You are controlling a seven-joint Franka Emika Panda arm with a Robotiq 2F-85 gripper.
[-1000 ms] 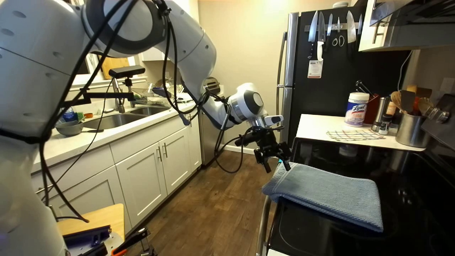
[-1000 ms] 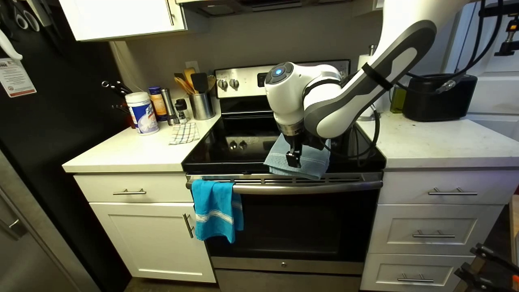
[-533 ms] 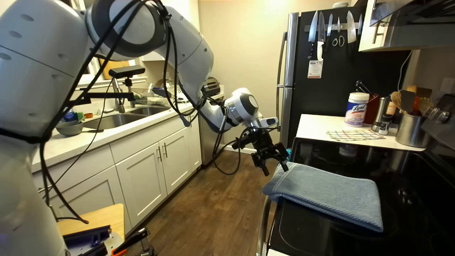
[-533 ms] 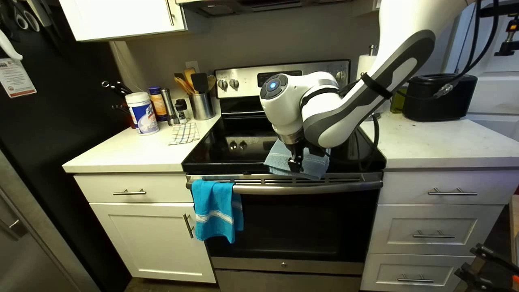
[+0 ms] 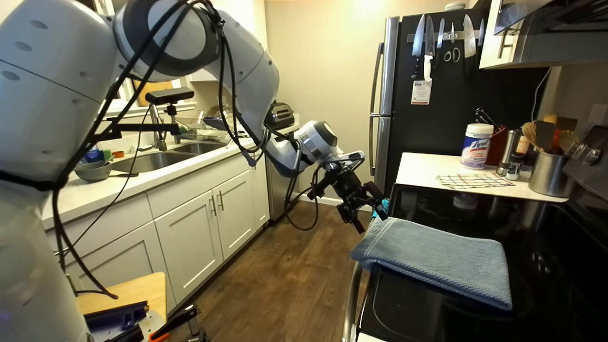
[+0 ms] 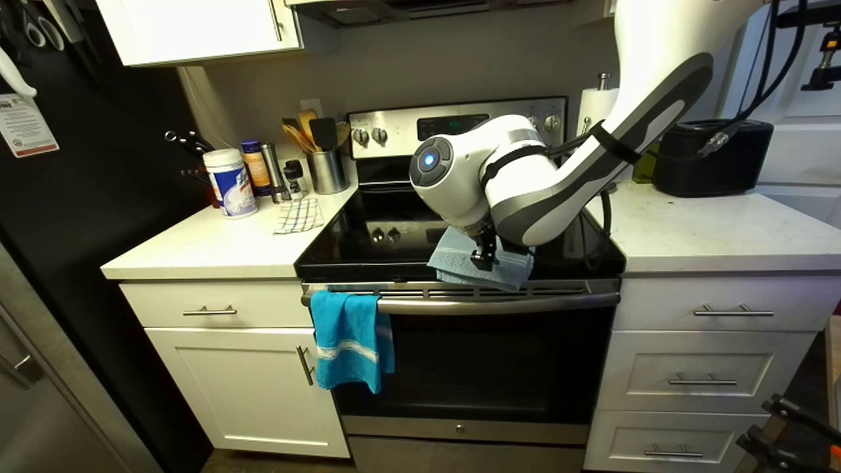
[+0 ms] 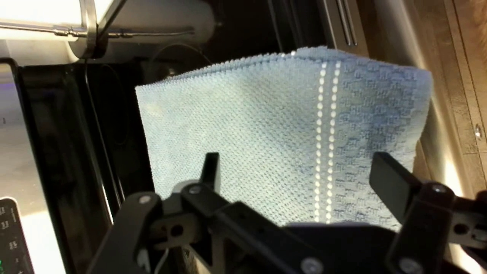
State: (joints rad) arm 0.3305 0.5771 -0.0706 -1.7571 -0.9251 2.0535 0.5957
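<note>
A folded light-blue towel (image 5: 437, 259) lies on the black stovetop, its front end hanging slightly over the stove's front edge. In the wrist view the towel (image 7: 262, 125) fills the middle, with two white stitched lines running across it. My gripper (image 5: 371, 222) is by the towel's front end, tilted with its fingers angled down toward the stove. Its jaws stand wide apart with nothing between them. From the wrist, the gripper (image 7: 296, 167) spans the stitched lines, above the towel. The gripper (image 6: 484, 263) hides part of the towel (image 6: 450, 263); contact is not visible.
A bright blue towel (image 6: 348, 341) hangs on the oven handle (image 6: 499, 305). Beside the stove, a wipes canister (image 6: 231, 184), a checkered cloth (image 6: 299, 217) and a utensil holder (image 6: 327, 172) stand or lie on the counter. A toaster (image 6: 713, 157) sits on the opposite counter.
My wrist has lowered and drawn back from the stove, and the gripper has tilted so its fingers point more toward the stove. The jaws stay open. The folded towel has not moved.
</note>
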